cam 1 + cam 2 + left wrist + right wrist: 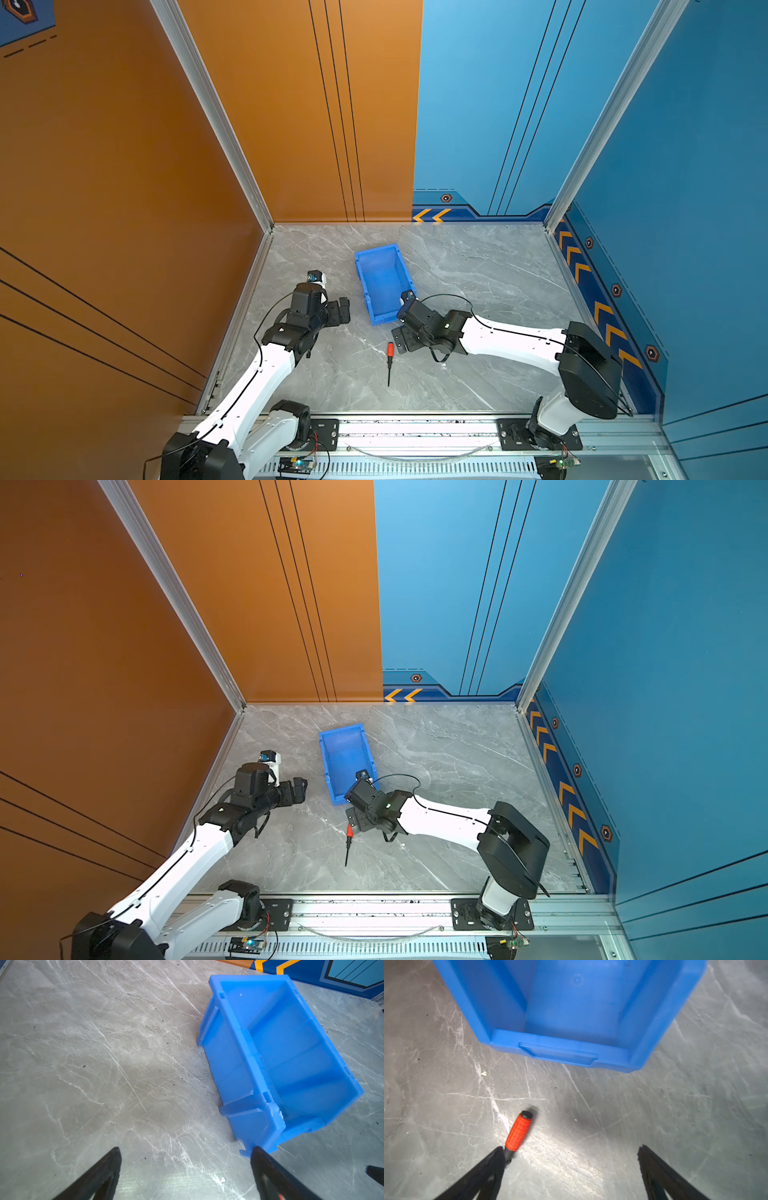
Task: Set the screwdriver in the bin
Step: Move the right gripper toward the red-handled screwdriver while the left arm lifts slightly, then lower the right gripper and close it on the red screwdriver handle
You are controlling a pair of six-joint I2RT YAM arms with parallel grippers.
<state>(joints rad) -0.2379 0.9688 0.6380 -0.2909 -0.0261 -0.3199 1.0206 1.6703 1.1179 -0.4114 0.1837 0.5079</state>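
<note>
Fingers [483,1174] of the right gripper [571,1148] fill the lower edge of the right wrist view, spread to full width with nothing held between them. One fingertip overlaps the black collar of the screwdriver [520,1132] in that view; whether it touches cannot be told.

The screwdriver [389,363] lies flat on the surface [478,291], outside the bin [362,286]. Its red-orange handle points toward the bin's low lipped front end [558,1051], with bare surface between them. Its thin shaft points away from the bin, toward the arm bases. In both top views the right gripper [400,340] sits just beside the handle, between the screwdriver and the bin's front end.

The bin [246,1049] stands upright with its open top up, and its visible interior holds nothing.

The left gripper [343,309] is on the other side of the bin, near its front corner but apart from it in both top views. Its fingers [99,1174] are also spread wide, with only the surface showing between them [186,1148].
</note>
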